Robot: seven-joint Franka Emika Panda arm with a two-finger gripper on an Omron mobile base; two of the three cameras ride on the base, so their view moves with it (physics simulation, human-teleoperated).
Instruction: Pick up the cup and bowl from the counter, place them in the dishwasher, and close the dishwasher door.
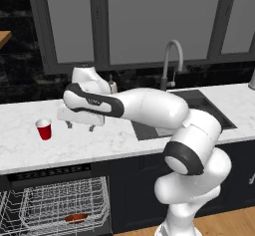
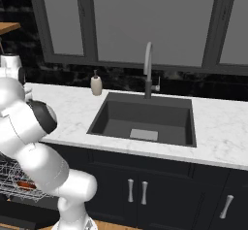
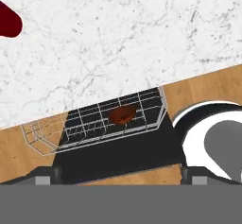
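- While the gripper (image 1: 79, 126) hovered high in front of the counter (image 1: 99, 140), its two fingers stood spread wide and held nothing.
- The cup (image 1: 44, 129) stood upright on the marble to the gripper's left, near it but apart, with bare slab all around and the counter's front edge well in front of it.
- In the hand view, the cup (image 3: 7, 22) appeared as a dark red shape cut off at the upper left corner.
- The bowl (image 1: 75, 218) lay in the white wire rack (image 1: 60, 202) of the dishwasher (image 1: 50, 173), which was pulled out below the counter's front edge.
- Seen from the hand, the bowl (image 3: 124, 114) sat toward the middle of the rack, over the lowered dishwasher door (image 3: 118, 154).
- The dark sink (image 2: 145, 120) lay to the right of the arm, with a soap dispenser (image 2: 96, 84) and a faucet (image 2: 148, 71) along its rear edge.
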